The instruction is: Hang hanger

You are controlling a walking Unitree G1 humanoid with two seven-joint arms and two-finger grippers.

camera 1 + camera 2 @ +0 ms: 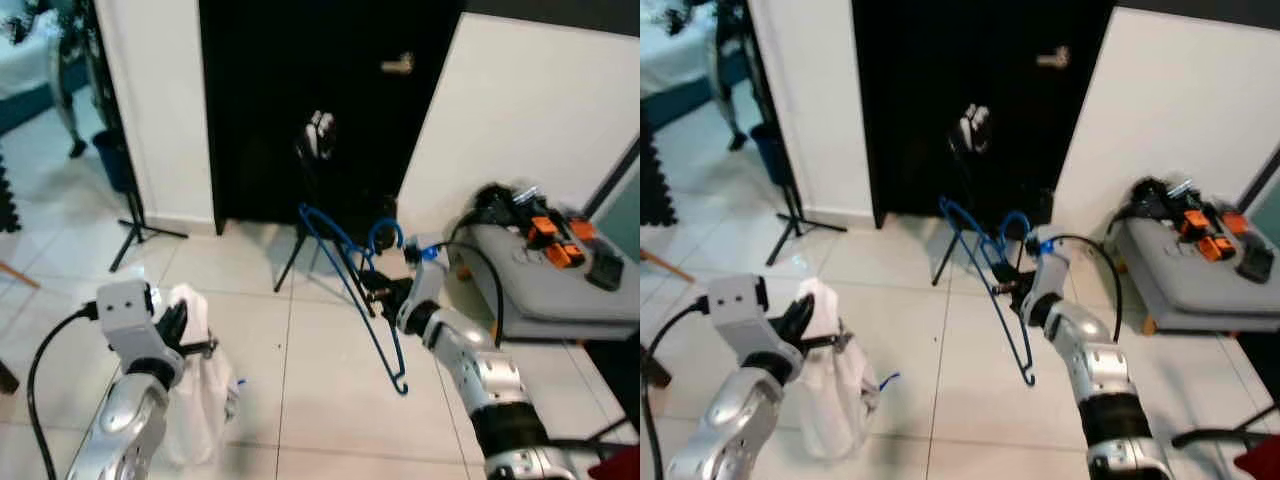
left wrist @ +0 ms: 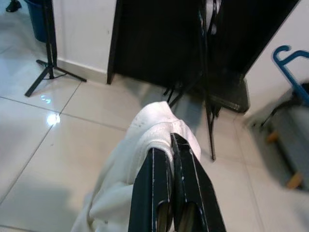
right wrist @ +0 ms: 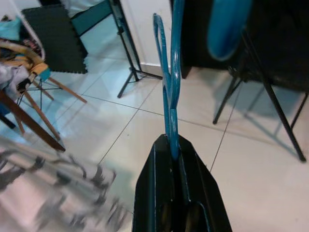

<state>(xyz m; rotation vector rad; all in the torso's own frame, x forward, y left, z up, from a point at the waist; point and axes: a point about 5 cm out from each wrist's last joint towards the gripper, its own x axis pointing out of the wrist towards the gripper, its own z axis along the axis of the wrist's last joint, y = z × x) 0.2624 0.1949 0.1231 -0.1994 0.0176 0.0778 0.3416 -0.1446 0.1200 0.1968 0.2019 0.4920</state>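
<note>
A blue plastic hanger [image 1: 352, 275] hangs tilted in the air above the tiled floor, its hook [image 1: 384, 234] up by the right wrist. My right gripper [image 1: 374, 290] is shut on the hanger's bar, and the blue bar [image 3: 171, 111] runs out from between its fingers [image 3: 159, 193]. My left gripper [image 1: 176, 325] is at the lower left, shut on a white cloth [image 1: 200, 385] that droops toward the floor. In the left wrist view the white cloth [image 2: 145, 159] bunches over the closed fingertips [image 2: 164, 150].
A dark doorway [image 1: 320, 100] lies ahead with a black folding chair [image 1: 310, 200] in front of it. A grey padded stool with orange-and-black tools on it sits at the right by a white wall. A tripod [image 1: 135, 225] stands at the left wall.
</note>
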